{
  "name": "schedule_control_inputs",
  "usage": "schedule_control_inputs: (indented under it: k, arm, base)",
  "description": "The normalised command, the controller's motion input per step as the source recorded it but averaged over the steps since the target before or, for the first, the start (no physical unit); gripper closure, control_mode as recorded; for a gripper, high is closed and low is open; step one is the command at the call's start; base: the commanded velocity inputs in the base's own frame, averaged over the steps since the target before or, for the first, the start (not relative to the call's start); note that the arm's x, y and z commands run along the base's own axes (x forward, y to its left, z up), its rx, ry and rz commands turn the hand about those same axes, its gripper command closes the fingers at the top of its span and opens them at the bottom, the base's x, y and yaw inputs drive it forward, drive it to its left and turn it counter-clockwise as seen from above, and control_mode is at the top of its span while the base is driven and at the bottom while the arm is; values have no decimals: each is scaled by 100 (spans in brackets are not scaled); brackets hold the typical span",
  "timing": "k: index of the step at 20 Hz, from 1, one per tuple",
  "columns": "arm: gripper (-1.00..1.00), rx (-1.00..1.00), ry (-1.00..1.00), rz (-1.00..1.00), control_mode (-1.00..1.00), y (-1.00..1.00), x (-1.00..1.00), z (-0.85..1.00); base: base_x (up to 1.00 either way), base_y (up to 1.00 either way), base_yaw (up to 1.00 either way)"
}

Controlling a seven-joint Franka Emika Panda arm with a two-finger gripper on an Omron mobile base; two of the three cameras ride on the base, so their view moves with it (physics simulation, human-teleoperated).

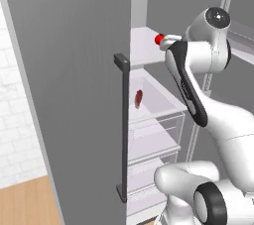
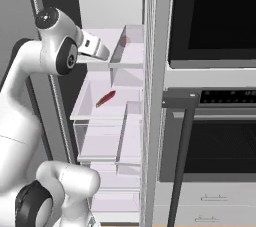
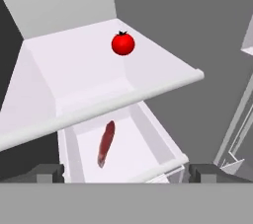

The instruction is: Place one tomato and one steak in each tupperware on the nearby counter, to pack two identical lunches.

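- 1 tomato [image 3: 123,43] – red, on upper fridge shelf [image 3: 79,65], well ahead of the fingertips [image 3: 47,173], apart from them. Also seen in left base view [image 1: 159,39] as a red spot beside the hand.
- 1 steak [image 3: 105,144] – dark red strip, lying in the tray [image 3: 148,134] under that shelf, between the two fingertips' lines, nearer than the tomato. Same steak in left base view [image 1: 139,98] and right base view [image 2: 105,99].
- 2 dark fingertips at hand-view bottom, set wide apart, nothing between them.
- 2 fridge door bar handles [image 1: 122,130], vertical, dark.
- 2 oven fronts [image 2: 220,16], stacked.
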Motion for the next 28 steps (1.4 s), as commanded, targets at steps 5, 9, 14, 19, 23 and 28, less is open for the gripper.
schedule_control_inputs:
  k: [5, 9, 14, 19, 23, 28]
  arm:
    - [-100, 0, 0, 0, -100, -9, 49, 0]
    - [-100, 0, 0, 0, -100, -8, 52, 0]
    - [-100, 0, 0, 0, -100, -10, 45, -3]
    - [-100, 0, 0, 0, -100, -3, 41, -14]
    - [-100, 0, 0, 0, -100, -3, 44, -16]
    - [-100, 0, 0, 0, -100, -9, 46, -7]
  base:
    - [0, 0, 0]
    - [0, 0, 0]
    - [0, 0, 0]
    - [0, 0, 0]
    - [0, 0, 0]
    - [0, 0, 0]
